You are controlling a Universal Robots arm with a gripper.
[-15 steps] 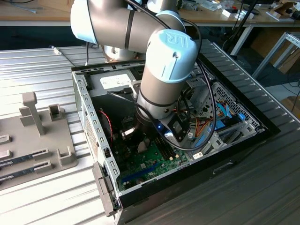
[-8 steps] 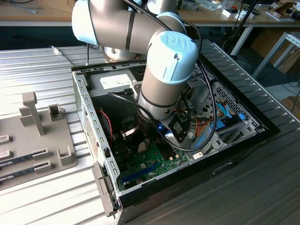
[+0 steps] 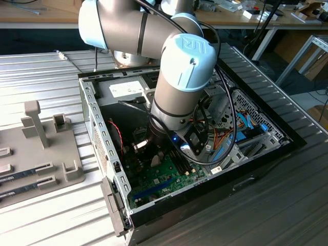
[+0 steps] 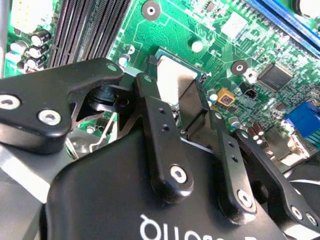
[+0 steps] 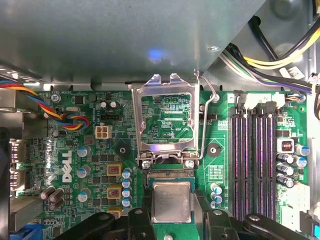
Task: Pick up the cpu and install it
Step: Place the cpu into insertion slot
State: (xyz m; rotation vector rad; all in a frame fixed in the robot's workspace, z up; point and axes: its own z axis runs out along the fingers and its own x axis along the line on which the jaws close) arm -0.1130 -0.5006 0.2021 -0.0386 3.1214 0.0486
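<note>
The cpu (image 5: 171, 201) is a small silvery square with a thin green rim. It lies flat in the socket on the green motherboard (image 5: 90, 150), just below the raised load plate (image 5: 165, 125). My gripper (image 5: 171, 207) stands straight over it, one black finger (image 5: 141, 212) pressed against each of two opposite edges, shut on the chip. In the second wrist view the cpu (image 4: 172, 75) shows between the fingertips (image 4: 150, 95) of the gripper (image 4: 172, 92), inside the dark socket frame. In the exterior view the arm (image 3: 182, 77) reaches down into the open computer case (image 3: 97, 128).
The socket lever (image 5: 210, 120) is swung open beside the load plate. Black memory slots (image 5: 255, 160) run alongside the socket. Coloured cables (image 5: 50, 117) and yellow-black wires (image 5: 280, 55) cross the case edges. At the exterior view's left, a grey fixture (image 3: 46, 148) holds memory sticks (image 3: 25, 171).
</note>
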